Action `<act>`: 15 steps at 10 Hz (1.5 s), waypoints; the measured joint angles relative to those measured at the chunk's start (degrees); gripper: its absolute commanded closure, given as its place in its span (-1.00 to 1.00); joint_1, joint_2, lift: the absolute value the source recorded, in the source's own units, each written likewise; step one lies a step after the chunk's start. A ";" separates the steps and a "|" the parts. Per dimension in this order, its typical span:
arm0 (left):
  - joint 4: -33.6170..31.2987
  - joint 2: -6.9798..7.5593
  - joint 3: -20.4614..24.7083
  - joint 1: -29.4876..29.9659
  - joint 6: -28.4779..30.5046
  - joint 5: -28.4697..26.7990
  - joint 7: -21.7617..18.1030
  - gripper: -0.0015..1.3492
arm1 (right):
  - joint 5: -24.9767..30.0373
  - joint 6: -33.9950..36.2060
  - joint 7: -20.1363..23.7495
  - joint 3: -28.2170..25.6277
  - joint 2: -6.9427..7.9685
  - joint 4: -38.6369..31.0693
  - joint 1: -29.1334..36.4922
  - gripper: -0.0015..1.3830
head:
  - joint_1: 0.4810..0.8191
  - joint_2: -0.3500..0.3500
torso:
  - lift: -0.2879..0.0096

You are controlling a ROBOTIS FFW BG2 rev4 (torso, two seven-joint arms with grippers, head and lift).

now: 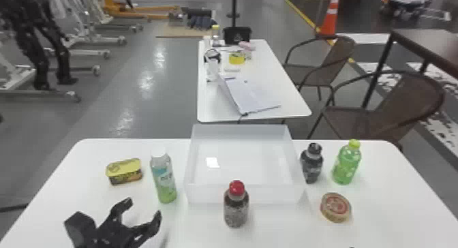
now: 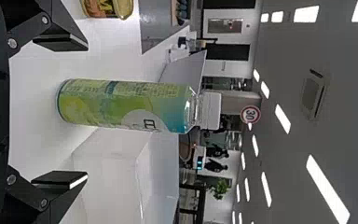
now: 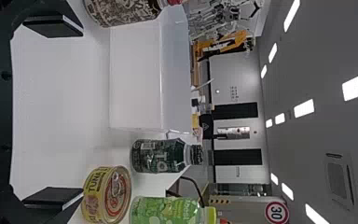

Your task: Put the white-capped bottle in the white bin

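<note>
For the bottle [image 1: 164, 179], I should advance level, straddle its body evenly, then close and lift above the wall of the bin [image 1: 245, 193]. It stands upright on the desk [image 1: 75, 182], just left of the bin, ahead of my empty left pincer [image 1: 142, 207], fingers wide.

On white table [image 1: 392, 196] I see yellow-topped, rounded oblong tin [image 1: 124, 171] at left. Dark patterned bottle with red cap [image 1: 236, 210] stands upright near middle. To right I have dark bottle with black cap [image 1: 311, 167], upright, just beside clear green bottle with yellow-green cap [image 1: 346, 165]. Round, flat tuna can [image 1: 335, 207] lies nearer me than both. Beyond, I make out second white table [image 1: 289, 94] bearing open pale laptop [image 1: 254, 94], brown chairs [image 1: 402, 107] at right, orange-and-white cone [image 1: 330, 22] behind.
</note>
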 measured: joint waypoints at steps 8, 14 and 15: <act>12.02 1.73 -4.43 -11.81 -0.86 0.01 -0.51 -0.54 | 0.10 -0.17 0.47 0.16 0.28 0.57 -0.97 -0.86 | -0.60 0.00 | 0.26; 17.32 1.51 -3.74 -16.34 -2.14 -2.30 2.10 -0.51 | 0.15 -0.34 1.26 0.15 0.62 1.09 -1.79 -0.86 | -0.60 0.00 | 0.26; 18.06 1.56 -3.62 -17.00 -2.52 -2.79 2.31 -0.19 | 0.11 -0.35 1.40 0.15 0.68 1.20 -1.95 -0.86 | -0.60 0.00 | 0.26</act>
